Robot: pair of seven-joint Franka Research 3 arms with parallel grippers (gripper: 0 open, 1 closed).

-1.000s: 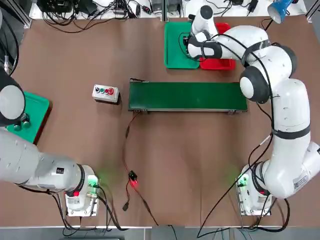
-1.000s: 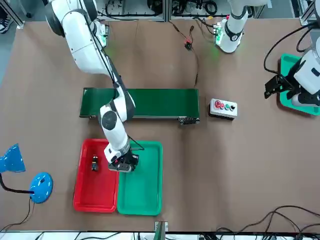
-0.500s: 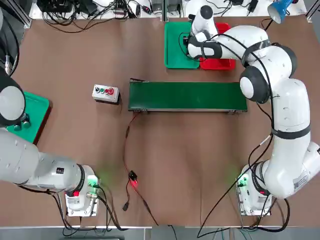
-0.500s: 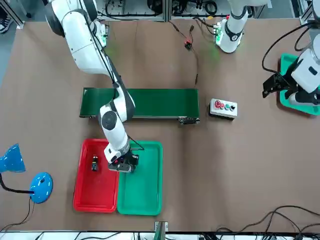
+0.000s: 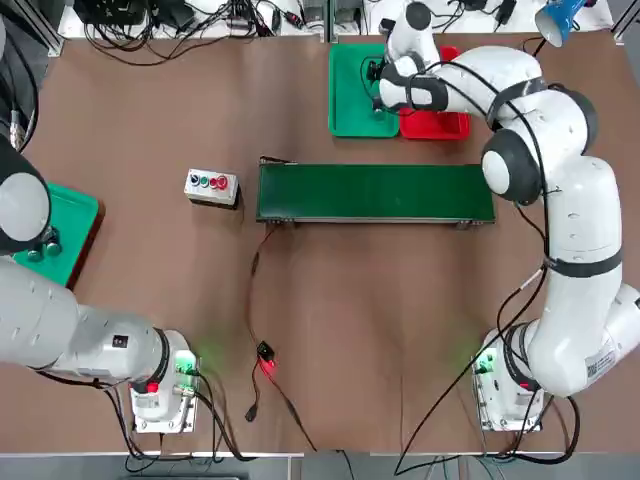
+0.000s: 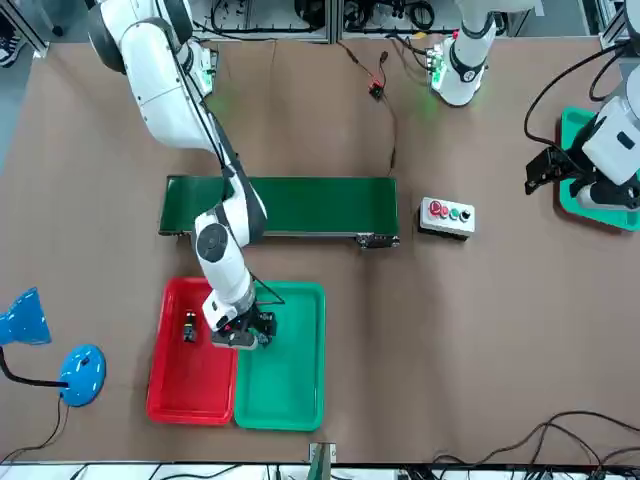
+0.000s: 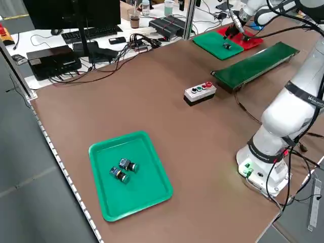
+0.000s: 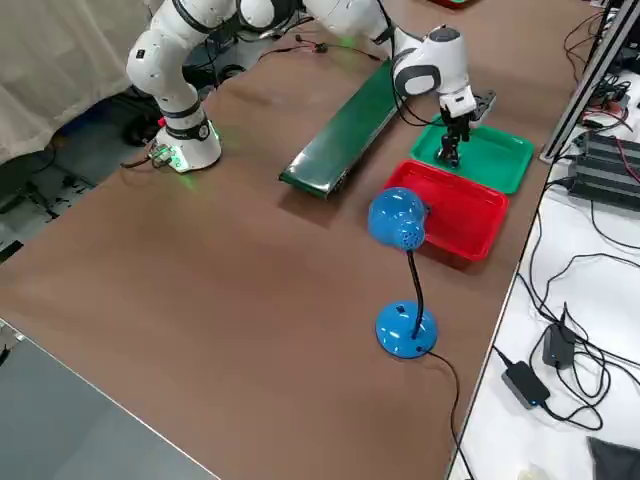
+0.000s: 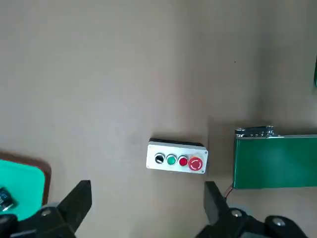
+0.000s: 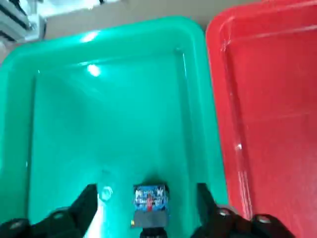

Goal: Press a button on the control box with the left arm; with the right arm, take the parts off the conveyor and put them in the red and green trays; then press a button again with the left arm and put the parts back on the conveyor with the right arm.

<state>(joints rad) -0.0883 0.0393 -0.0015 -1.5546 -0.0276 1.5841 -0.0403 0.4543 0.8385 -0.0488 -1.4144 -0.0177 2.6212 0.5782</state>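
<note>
With our right gripper point(image 10: 146, 198) released wide astride the part point(image 10: 148, 201) resting in the green tray point(image 10: 109, 114), we judged a crooked lift could clip and tip it.

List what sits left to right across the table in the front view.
Blue lamp → red tray → green tray → control box → left gripper
</note>
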